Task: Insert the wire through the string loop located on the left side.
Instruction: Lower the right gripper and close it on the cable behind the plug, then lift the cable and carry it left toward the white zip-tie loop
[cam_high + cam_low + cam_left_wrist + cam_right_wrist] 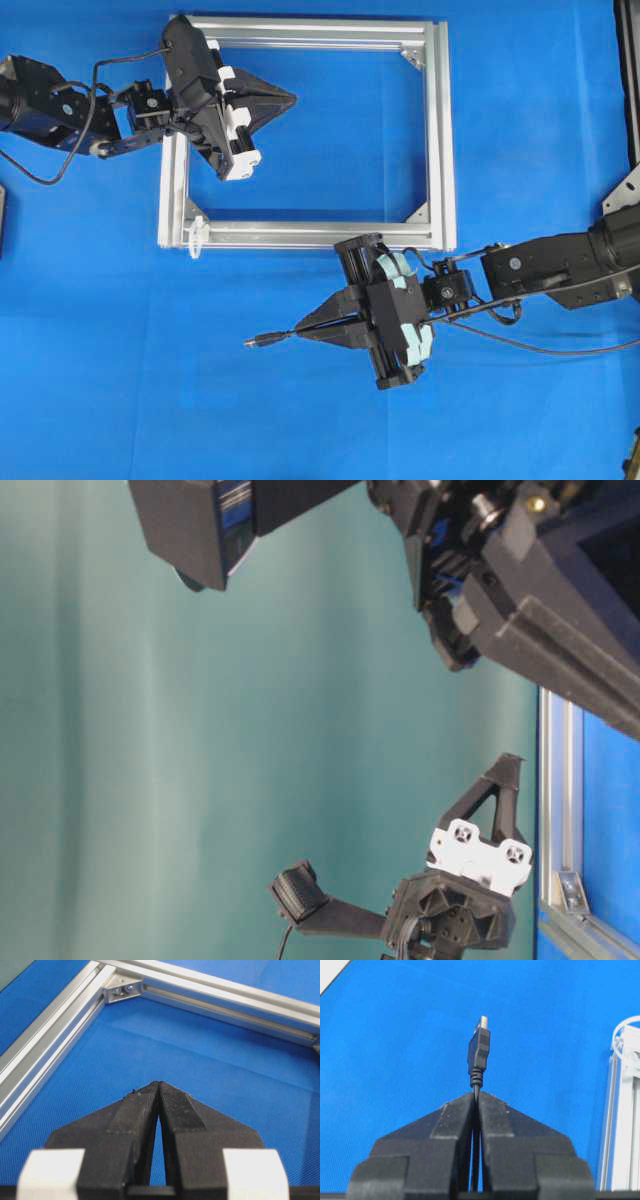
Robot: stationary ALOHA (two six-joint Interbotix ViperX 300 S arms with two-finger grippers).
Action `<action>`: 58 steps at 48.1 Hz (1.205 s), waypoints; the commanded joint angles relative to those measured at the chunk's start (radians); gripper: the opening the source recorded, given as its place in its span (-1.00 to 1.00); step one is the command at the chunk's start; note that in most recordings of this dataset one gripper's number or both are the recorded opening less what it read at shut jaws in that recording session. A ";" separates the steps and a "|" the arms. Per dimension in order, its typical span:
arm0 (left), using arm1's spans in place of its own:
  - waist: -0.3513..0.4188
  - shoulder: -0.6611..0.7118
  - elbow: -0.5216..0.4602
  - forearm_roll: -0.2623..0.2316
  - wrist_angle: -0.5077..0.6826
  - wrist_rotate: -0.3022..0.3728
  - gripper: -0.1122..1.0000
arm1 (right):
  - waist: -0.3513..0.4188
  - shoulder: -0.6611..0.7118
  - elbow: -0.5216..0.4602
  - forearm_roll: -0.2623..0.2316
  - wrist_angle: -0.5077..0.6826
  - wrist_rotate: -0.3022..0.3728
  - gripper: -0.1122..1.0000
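My right gripper [300, 330] [477, 1094] is shut on the wire, a thin black cable. Its plug [258, 341] [479, 1050] with the silvery tip sticks out past the fingertips and points left over the blue cloth. The cable's tail [560, 350] trails off to the right under the arm. The string loop [196, 236] [625, 1030], a small white ring, hangs at the silver frame's near left corner, up and left of the plug and apart from it. My left gripper [290, 98] [159, 1084] is shut on nothing, hovering inside the frame near its far left corner.
The rectangular aluminium frame [441, 130] [45, 1055] lies on the blue cloth, with triangular corner brackets [412, 57] [121, 991] inside it. A dark object [2, 215] sits at the left edge. A dark fixture [628, 80] stands at the right edge.
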 commanded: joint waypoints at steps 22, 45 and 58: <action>0.000 -0.032 -0.005 0.003 -0.006 -0.002 -0.80 | 0.000 -0.032 -0.005 -0.002 0.000 -0.002 -0.80; 0.000 -0.034 -0.002 0.003 -0.006 -0.003 -0.80 | 0.002 -0.032 -0.005 -0.002 0.000 -0.002 -0.80; -0.002 -0.035 0.002 0.003 -0.006 -0.003 -0.80 | 0.002 -0.032 -0.005 -0.002 0.000 0.000 -0.80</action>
